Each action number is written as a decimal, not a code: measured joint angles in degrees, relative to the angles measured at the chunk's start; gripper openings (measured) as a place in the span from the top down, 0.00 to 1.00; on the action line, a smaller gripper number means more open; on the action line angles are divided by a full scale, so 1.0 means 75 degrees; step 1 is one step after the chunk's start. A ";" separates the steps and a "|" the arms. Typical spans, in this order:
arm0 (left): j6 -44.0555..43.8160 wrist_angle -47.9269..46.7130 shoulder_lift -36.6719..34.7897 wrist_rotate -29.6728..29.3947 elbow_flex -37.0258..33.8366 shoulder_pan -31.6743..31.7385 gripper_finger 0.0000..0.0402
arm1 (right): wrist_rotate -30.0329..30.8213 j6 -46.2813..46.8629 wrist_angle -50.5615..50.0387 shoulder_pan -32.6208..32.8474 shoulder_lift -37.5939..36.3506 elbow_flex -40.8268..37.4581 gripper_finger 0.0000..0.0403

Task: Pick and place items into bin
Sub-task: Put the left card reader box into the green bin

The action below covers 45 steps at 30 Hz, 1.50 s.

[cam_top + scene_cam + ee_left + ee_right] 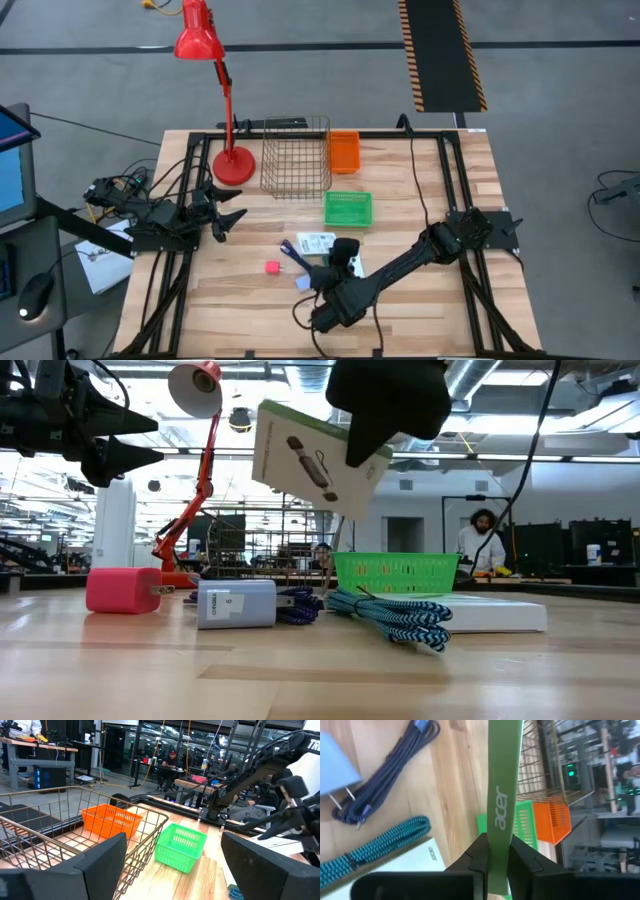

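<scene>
High view: the wooden counter fills the middle of the frame. The right gripper sits in the lower centre, clamped on a white flat box with a green edge. Just right of it lies a second white box with green print, and just left of it lie a dark blue coiled cord, a pale-blue cube-shaped charger and a pink cube-shaped charger. Above them stands a green plastic basket, with a wire mesh bin and an orange plastic basket higher up. A red desk lamp stands at upper left. The left gripper waits at the left edge, fingers spread apart.

Low view: the held box hangs tilted in the air at upper centre, pinched by the right gripper. On the counter, the pink charger is at left, the pale-blue charger beside it, a teal braided cable right of centre before the green basket. A person stands far behind.

Left wrist view: the wire bin, orange basket and green basket show between wide-apart fingers.

Right wrist view: the box's green edge, printed "acer", is squeezed between the fingers; the blue cord lies at upper left
</scene>
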 joint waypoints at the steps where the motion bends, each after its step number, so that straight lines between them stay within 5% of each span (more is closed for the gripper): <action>1: 0.0001 -0.0001 0.0000 0.0001 0.0000 0.0001 0.22 | -0.0093 -0.0165 -0.0003 -0.0031 -0.0054 -0.0008 0.92; 33: 0.0001 0.0001 0.0000 -0.0001 -0.0002 0.0001 0.22 | -0.2638 -0.2783 0.0002 -0.2153 -0.3701 -0.0112 0.92; 45: -0.0001 0.0001 0.0000 0.0000 -0.0003 0.0000 0.22 | -0.3635 -0.1942 -0.0017 -0.2784 -0.6025 -0.3678 0.92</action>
